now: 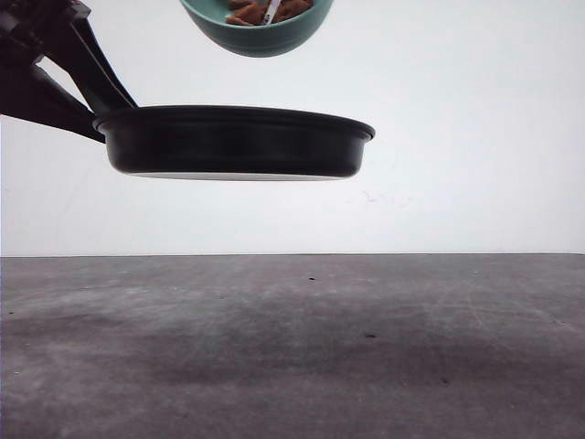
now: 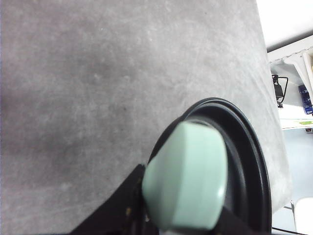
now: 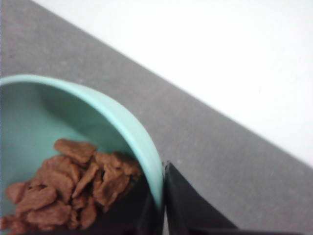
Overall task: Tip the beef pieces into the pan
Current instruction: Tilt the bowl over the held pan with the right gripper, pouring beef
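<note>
Black pan (image 1: 233, 142) is up in the air over the grey bench (image 1: 292, 347), sitting pretty much level, and the left arm (image 1: 55, 73) comes in from the left side to its edge in the front view. From the left wrist camera you get the mint-green handle (image 2: 188, 178) big in the foreground, with the left pincer (image 2: 146, 215) clenched around it down at its base, dark finger parts hugging both sides, and the pan's rim (image 2: 249, 147) curving away beyond it above the bench. Over the pan, at the top of the front view, hangs a teal bowl (image 1: 260, 32), tipped so you can see some of the beef pieces (image 1: 265, 11) inside, clear of the pan with a gap between them. Right wrist camera gives the close look the front one can't: the beef pieces (image 3: 73, 183) are a reddish-brown heap lying low in the bowl (image 3: 122, 127) against its wall, and the right pincer (image 3: 164, 205) is clamped on the bowl's rim, one black finger (image 3: 190, 205) outside the wall and the other inside just beside the meat. Front view doesn't show me that grip, the wrist cams do.
</note>
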Controlling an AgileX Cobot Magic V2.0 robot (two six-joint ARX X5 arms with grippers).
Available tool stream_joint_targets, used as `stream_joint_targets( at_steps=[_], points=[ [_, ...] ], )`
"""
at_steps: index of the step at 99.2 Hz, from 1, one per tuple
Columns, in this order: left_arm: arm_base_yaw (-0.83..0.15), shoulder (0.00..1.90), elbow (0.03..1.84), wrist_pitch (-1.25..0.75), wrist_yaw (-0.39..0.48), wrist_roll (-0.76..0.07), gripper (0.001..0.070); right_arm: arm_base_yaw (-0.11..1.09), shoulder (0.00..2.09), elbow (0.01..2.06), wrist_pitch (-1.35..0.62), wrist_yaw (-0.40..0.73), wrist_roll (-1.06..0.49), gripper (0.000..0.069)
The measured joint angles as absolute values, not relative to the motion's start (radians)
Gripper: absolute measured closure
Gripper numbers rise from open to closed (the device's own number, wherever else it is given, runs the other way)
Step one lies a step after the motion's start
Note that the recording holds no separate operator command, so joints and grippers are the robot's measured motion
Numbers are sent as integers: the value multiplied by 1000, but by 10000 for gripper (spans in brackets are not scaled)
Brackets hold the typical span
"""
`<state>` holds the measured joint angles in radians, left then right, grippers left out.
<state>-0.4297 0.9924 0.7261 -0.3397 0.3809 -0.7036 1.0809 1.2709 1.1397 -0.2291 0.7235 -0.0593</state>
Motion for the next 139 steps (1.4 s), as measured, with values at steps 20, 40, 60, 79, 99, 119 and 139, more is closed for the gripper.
stream_joint_targets(
  at_steps=[20, 40, 60, 79, 99, 119, 139],
  points=[
    [-429, 1008, 762, -341, 381, -704, 655, 1113, 1271, 1041, -113, 819, -182, 677],
    [-420, 1019, 782, -339, 389, -709, 655, 1134, 1272, 954, 86, 836, -390, 677],
    [-406, 1027, 783, -339, 396, -714, 655, 1154, 1274, 950, 311, 831, -635, 677],
    [-385, 1027, 783, -337, 408, -727, 656, 1153, 1274, 950, 377, 786, -842, 678],
    [-369, 1027, 783, -319, 418, -728, 656, 1151, 1274, 950, 446, 766, -970, 678],
    [-362, 1027, 783, -314, 418, -730, 656, 1133, 1274, 950, 469, 731, -1022, 678],
    [-362, 1027, 783, -314, 418, -730, 656, 1108, 1274, 950, 495, 733, -1025, 678]
  ],
)
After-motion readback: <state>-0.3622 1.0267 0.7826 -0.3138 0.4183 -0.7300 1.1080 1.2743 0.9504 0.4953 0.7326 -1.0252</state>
